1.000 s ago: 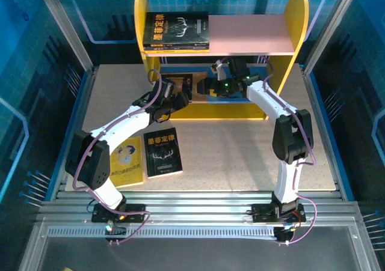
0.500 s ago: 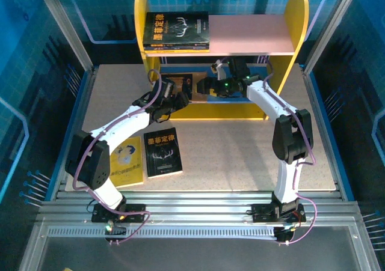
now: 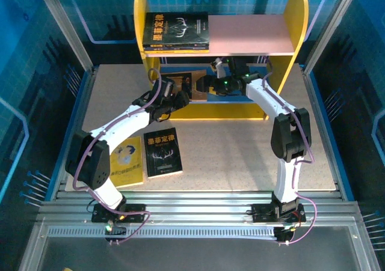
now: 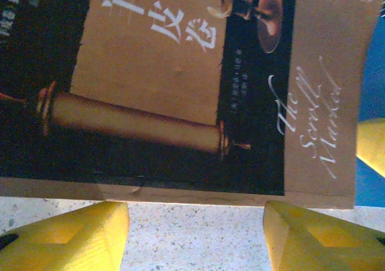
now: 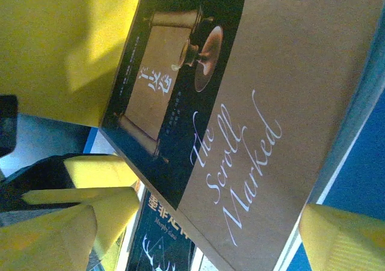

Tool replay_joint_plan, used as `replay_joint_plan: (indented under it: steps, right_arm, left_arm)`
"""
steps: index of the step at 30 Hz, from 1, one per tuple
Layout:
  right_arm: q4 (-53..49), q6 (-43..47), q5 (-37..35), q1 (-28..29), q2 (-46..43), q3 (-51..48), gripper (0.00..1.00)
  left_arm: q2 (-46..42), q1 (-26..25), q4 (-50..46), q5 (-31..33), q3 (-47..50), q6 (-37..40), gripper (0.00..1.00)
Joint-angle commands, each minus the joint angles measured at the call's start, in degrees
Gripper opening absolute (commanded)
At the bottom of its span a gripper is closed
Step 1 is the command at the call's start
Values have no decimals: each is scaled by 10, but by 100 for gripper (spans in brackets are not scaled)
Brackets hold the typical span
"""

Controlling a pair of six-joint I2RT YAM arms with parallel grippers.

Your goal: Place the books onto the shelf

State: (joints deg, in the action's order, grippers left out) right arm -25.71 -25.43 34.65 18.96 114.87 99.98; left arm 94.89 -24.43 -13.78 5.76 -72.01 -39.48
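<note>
Fingers (image 4: 66,238) of the left tool (image 4: 192,232), two yellow wedges, stand partly apart with only the pale speckled bench (image 4: 192,247) between them. They clamp nothing, and their tips sit right at the near edge of the brown-and-black paperback (image 4: 180,91). The right tool (image 5: 198,238) has its two yellow fingers spread wide, one on each side of that book's lower corner; whether either touches it is hard to tell.

The paperback carries a tan scroll picture, white Chinese characters and the script words "The Scroll Marked" on a tan band. It lies tilted at the mouth of the lower tier of the small two-tier shelf (image 3: 296,24) with rounded yellow side panels, between the two tools, its near edge out over the bench. Both wrist views cut some of its corners off.

Books in sight:
- One lies between the tools.
- Two lie flat on the bench near the left arm: a black paperback with a white antler design (image 3: 163,152) and a yellow paperback with a drawn face (image 3: 127,161).
- A stack (image 3: 176,30) sits on the left of the pink upper board (image 3: 252,33), topped by another black antler cover. How many lie in that stack cannot be made out.
</note>
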Motion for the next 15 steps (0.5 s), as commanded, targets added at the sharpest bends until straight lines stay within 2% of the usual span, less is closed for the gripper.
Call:
replay_joint_plan:
  steps: [1,15]
  right_arm:
    - [14,-3,44,11,19,21,88]
    - [30,-10,47,5,5,-2,88]
  left_arm:
    - [1,15,20,-4,-24,17,62]
    - [-4,16,11,-2,-17,16,62]
